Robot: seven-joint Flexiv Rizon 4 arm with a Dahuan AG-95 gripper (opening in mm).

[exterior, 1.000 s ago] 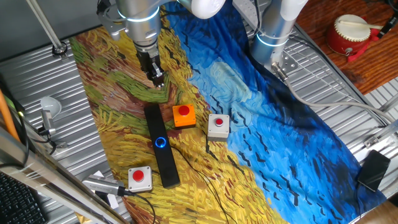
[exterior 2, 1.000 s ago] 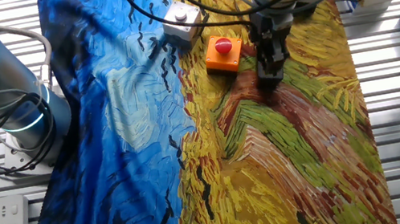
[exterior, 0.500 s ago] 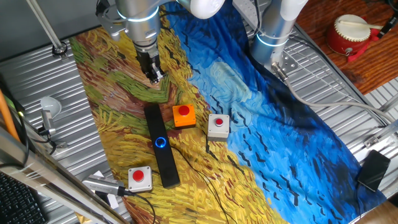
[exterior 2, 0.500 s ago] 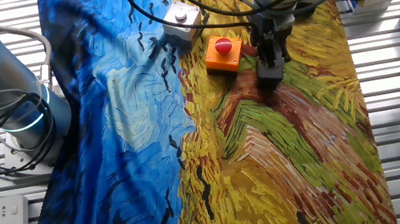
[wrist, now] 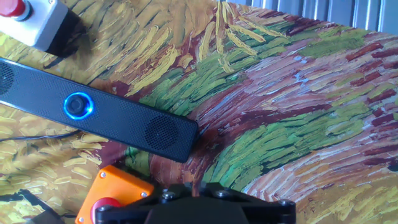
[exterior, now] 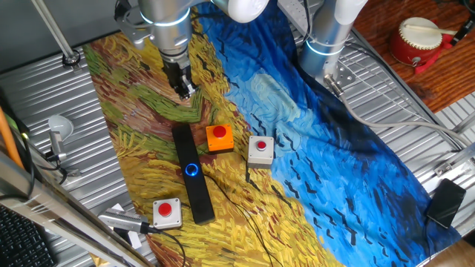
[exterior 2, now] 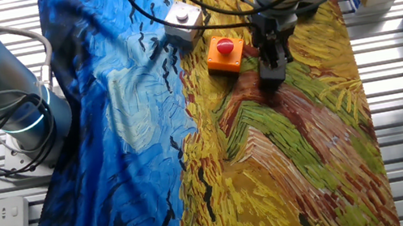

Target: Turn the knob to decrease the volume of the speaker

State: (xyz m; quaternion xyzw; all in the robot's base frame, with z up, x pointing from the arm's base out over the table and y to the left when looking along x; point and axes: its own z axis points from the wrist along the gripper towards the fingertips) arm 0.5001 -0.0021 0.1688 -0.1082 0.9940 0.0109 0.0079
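The small, stiff, smooth knob (exterior: 192, 170) on the light speaker (exterior: 192, 175) is best pinched by its rim; the claw (exterior: 184, 92) is closed.

We see our single arm reaching down over the table from above, its silver wrist section with a glowing pale ring pointing nearly straight down. Below it hangs our black gripper (exterior: 185, 92), small and narrow, tilted only slightly from vertical. In the other fixed view the gripper (exterior 2: 272, 75) also hangs tip-down, holding nothing. From both sides its fingers look close together. In the hand view only the dark underside of the hand mount shows along the bottom edge.
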